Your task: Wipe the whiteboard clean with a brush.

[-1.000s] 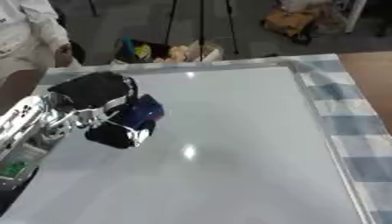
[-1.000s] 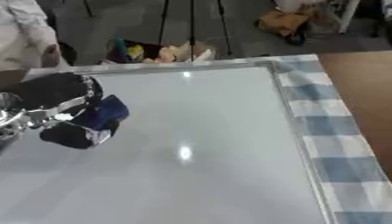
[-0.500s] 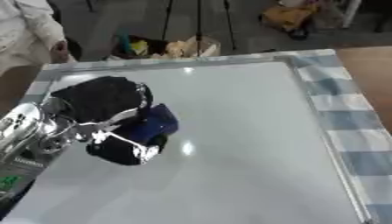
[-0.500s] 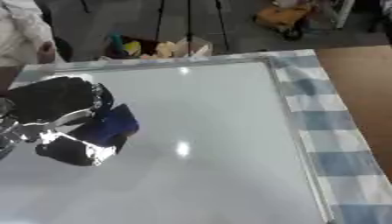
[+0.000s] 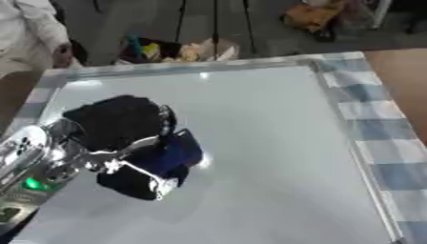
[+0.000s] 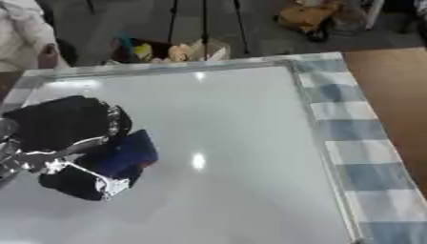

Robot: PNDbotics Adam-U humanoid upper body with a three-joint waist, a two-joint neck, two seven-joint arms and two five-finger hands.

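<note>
A large whiteboard (image 5: 267, 143) with a silver frame lies flat on the table and fills most of both views; its surface looks blank, with light glare. My left hand (image 5: 116, 126), black with silver joints, comes in from the left and is curled round a dark blue brush (image 5: 171, 155) pressed onto the left part of the board. The arm behind it shows a green light. My right hand shows in neither view.
A blue and white checked cloth (image 5: 380, 128) lies under the board along its right side, with brown table (image 6: 392, 90) beyond. A person in white (image 5: 33, 33) stands at the far left. Tripod legs and bags (image 5: 179, 47) sit on the floor behind.
My left hand has slid with the brush toward the near edge and a little to the right across the board. The camera has also shifted slightly.
</note>
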